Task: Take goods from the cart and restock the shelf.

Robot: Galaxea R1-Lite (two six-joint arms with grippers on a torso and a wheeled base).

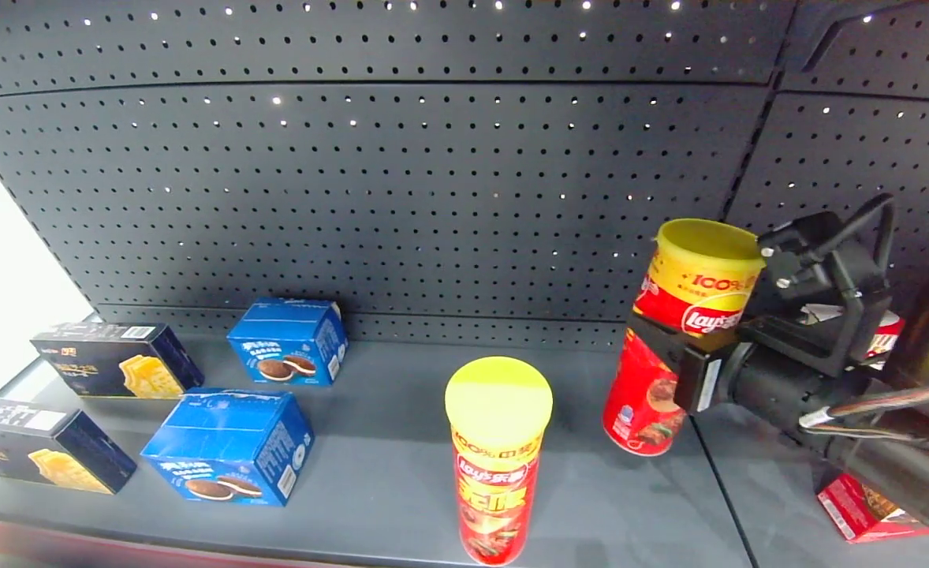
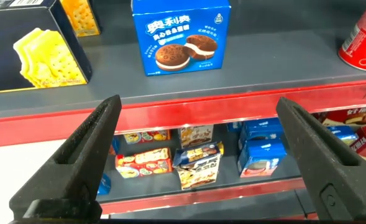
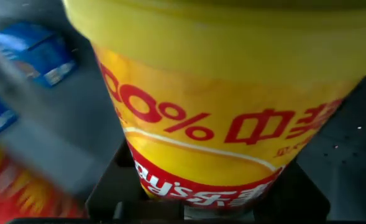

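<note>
- R gripper point(image 1: 692, 356): fingers clamped on can point(image 1: 679, 315) at mid-body. One finger point(image 1: 697, 377) shows on near side, the other is hidden behind can. Side grip, prob. so the base stays free to land on shelf point(image 1: 401, 426).
- Can is tilted, not upright. Lid end leans back toward the wrist; base sticks out below the fingers, down by the deck. Base touching deck or just off it: can't tell.
- R wrist view: can point(image 3: 220, 118) is right up against the cam, with dark fingers point(image 3: 111, 193) hugging either side of the label. Judged: seated deep btw fingers, not pinched at the tips.
- 2nd can point(image 1: 498, 454) stands upright near shelf front edge, well apart from R fingers, on the side away from the wrist. Judged: held can belongs next to it, same product.
- Blue boxes point(image 1: 289, 341) and dark boxes point(image 1: 117, 359) sit farther off, beyond 2nd can, grouped by kind w/ fronts out, i.e. display layout.
- L gripper point(image 2: 198, 165): fingers point(image 2: 77, 162) wide apart, nothing btw them. Hangs off the shelf's front edge. A blue box point(image 2: 181, 37) sits on deck beyond the tips, no contact.
</note>
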